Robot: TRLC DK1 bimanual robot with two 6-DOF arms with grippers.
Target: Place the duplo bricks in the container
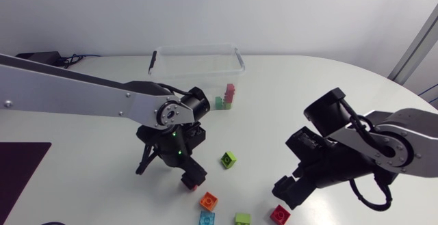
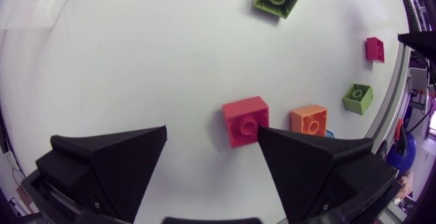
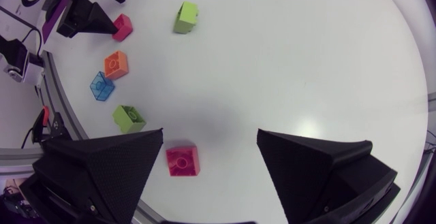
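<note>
Near the table's front middle, the left gripper hangs open-fingered above the red duplo brick, which sits off-centre toward one finger, the right gripper likewise spread farther right, the clear container at the far edge.

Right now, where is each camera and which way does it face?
Head view: overhead, looking down on container, left arm, right arm.
Left wrist view: on left arm, facing down; red brick between its open fingers.
Right wrist view: on right arm, facing down; another red brick between its open fingers.
Shared: all show the orange brick.
</note>
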